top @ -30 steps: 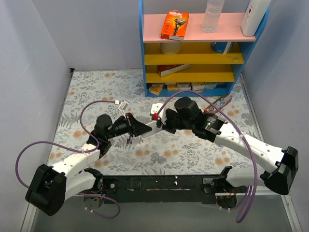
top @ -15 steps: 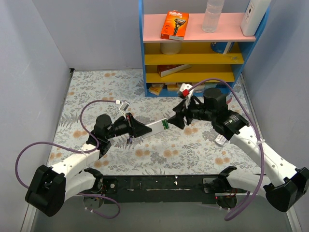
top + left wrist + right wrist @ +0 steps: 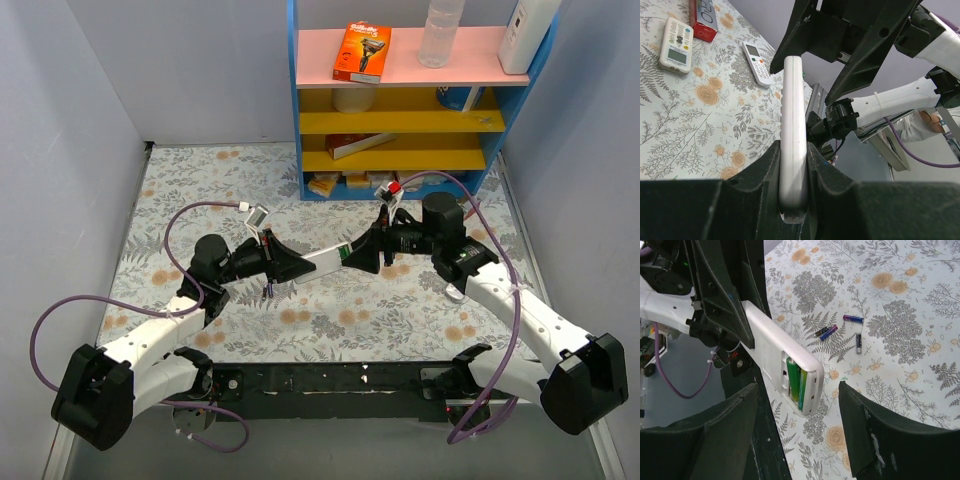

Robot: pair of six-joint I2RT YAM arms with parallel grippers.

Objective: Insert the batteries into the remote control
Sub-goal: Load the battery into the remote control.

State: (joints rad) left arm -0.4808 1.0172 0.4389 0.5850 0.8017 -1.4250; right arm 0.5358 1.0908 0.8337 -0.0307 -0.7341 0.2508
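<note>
Left tool [image 3: 793, 152] pinched on the remote control [image 3: 792, 100], held above the bench [image 3: 900, 340]; right tool [image 3: 797, 387] spread around its open battery end. Loose batteries [image 3: 853, 318] are seen on the bench. Remote judged light, rigid, smooth: best gripped across its thickness.

- Remote [image 3: 792, 140]: smooth white plastic, soft sheen.
- Batteries [image 3: 794, 376]: glossy green wrap on those in the remote; the loose ones have a glossy dark purple wrap.
- Right gripper [image 3: 799, 390]: fingers [image 3: 715, 440] of matt black plastic, faintly grained.
- Table cover [image 3: 900, 315]: matt floral print; cloth or paper unclear.
- Cable [image 3: 60, 320]: smooth purple sheath.
</note>
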